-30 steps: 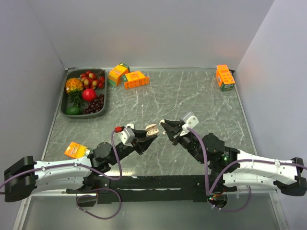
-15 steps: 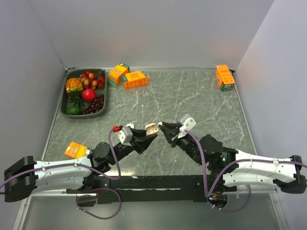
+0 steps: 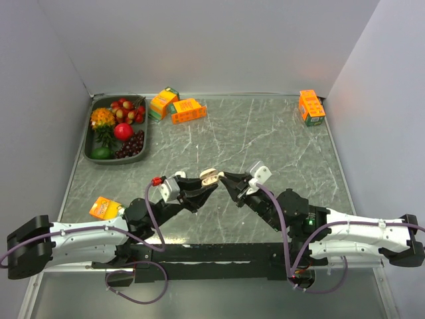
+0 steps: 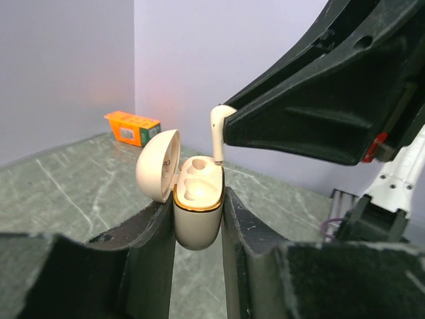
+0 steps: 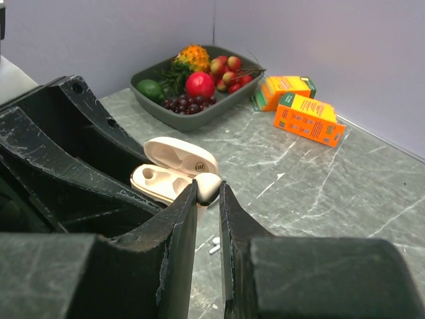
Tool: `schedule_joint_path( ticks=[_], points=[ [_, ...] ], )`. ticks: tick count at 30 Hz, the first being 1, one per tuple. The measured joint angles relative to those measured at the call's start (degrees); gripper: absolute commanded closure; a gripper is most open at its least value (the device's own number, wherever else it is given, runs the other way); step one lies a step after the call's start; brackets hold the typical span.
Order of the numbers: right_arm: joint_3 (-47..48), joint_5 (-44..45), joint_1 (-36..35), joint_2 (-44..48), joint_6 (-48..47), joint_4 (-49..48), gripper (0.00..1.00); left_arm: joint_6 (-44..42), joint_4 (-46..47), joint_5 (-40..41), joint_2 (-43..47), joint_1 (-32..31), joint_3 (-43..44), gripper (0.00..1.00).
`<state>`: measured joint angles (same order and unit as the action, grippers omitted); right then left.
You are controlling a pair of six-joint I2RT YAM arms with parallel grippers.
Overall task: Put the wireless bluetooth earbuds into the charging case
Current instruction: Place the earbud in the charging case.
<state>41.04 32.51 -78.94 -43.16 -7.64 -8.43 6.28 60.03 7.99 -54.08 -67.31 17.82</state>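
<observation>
Midair, open charging case (image 4: 197, 222) between left fingers (image 4: 149, 246), earbud (image 4: 218, 129) at its rim.

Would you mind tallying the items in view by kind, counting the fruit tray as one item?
Orange cartons: 4
Fruit tray: 1
Charging case: 1
Earbuds: 1 for certain; a white speck on the table is too small to tell
Total: 7

text: "air" inside the case's lid; orange boxes (image 3: 188, 110): print too small
</observation>
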Motion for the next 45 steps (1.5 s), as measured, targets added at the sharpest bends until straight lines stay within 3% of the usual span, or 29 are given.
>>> schedule_joint_path(
  ticks=[9, 18, 27, 32, 45],
  points=[
    [0.0, -0.11, -0.44, 0.96, -1.66, -0.48, 1.0, -8.66, 2.86, -0.2, -3.26, 0.0, -0.13, 0.99],
    [-0.17, 2.67, -2.34, 0.85, -7.13, -3.69, 1.0, -8.61, 2.93, -0.13, -4.26, 0.02, 0.9, 0.99],
    [-5.44, 14.03, -10.34, -4.72, -28.04, -24.48, 1.0, -7.98, 3.02, 0.46, -4.5, 0.07, 1.79, 0.99],
    [-6.86, 17.31, -11.19, -6.99, -35.58, -31.21, 1.0, -7.65, 3.04, 0.74, -4.66, 0.07, 1.97, 0.99],
    [-6.88, 19.45, -11.19, -6.08, -35.6, -32.52, 1.0, -7.15, 2.97, 0.9, -4.66, 0.15, 1.97, 0.99]
  ],
)
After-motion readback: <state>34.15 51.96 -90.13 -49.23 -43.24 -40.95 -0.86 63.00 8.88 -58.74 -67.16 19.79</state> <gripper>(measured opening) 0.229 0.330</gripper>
